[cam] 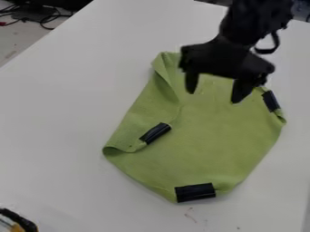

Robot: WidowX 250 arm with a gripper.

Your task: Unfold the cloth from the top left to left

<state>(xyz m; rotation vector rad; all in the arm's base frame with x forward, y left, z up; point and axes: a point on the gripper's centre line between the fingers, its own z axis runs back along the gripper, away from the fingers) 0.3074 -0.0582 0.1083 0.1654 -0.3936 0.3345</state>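
Note:
The black gripper (213,93) hangs from the upper right over the top part of the green cloth (205,136), its two fingers spread apart with nothing between them. The cloth lies on the white table (66,113). Its left side is folded inward, and a black clip or tape piece (156,133) sits on that flap's corner. Another black piece (195,192) is at the bottom edge, and a third (270,101) is at the right edge near a small fold. The gripper covers some of the cloth's top edge.
Black cables (45,16) and dark equipment are beyond the table's edge at the upper left. A black and yellow object (19,221) shows at the bottom left corner.

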